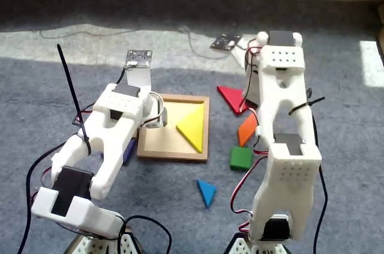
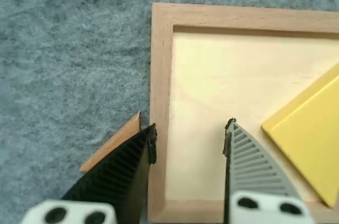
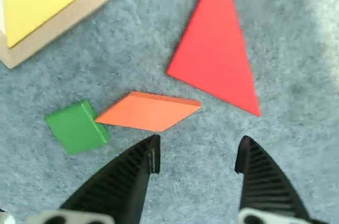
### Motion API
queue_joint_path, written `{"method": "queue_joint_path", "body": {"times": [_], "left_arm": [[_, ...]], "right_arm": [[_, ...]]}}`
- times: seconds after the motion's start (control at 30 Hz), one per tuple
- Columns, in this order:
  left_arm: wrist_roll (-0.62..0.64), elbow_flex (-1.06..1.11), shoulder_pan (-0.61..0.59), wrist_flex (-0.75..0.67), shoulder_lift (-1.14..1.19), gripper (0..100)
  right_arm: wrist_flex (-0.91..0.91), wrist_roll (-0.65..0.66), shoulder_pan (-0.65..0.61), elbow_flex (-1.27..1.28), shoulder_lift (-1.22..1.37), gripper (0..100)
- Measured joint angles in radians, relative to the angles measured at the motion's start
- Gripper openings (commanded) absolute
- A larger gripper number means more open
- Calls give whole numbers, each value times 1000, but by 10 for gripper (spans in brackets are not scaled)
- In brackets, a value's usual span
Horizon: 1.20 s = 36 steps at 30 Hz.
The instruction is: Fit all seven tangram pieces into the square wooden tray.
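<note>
The square wooden tray (image 1: pixel 173 149) lies on the grey carpet with a yellow triangle (image 1: pixel 192 127) in its right half. My left gripper (image 2: pixel 190 134) is open astride the tray's left rim (image 2: pixel 159 102): the black finger (image 2: pixel 130 163) is outside, the grey finger (image 2: pixel 251 163) is over the tray floor near the yellow triangle (image 2: pixel 310 134). My right gripper (image 3: pixel 198 154) is open above bare carpet, just short of the orange parallelogram (image 3: pixel 148 110), with the green square (image 3: pixel 77 127) and red triangle (image 3: pixel 214 49) close by.
A blue triangle (image 1: pixel 206 193) lies alone in front of the tray. A purple piece (image 1: pixel 128 151) peeks out beside the left arm. A tan edge (image 2: pixel 114 142) shows by the black finger outside the tray. Two small boards (image 1: pixel 138 57) are mounted on my grippers, and cables lie behind.
</note>
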Motion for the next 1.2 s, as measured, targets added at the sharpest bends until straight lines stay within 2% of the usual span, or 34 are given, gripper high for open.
{"method": "queue_joint_path", "body": {"times": [0.1, 0.27, 0.63, 1.0, 1.2], "left_arm": [[0, 0, 0, -12, 0, 220], [0, 0, 0, -15, 0, 220], [0, 0, 0, -15, 0, 220], [0, 0, 0, -15, 0, 220], [0, 0, 0, -15, 0, 220]], "right_arm": [[-9, 66, -18, 0, 0, 310], [-11, 54, -46, 0, 18, 380], [-69, 41, -89, 0, 183, 380], [-209, 57, -94, 0, 195, 379], [-229, 92, -75, 0, 219, 378]]}}
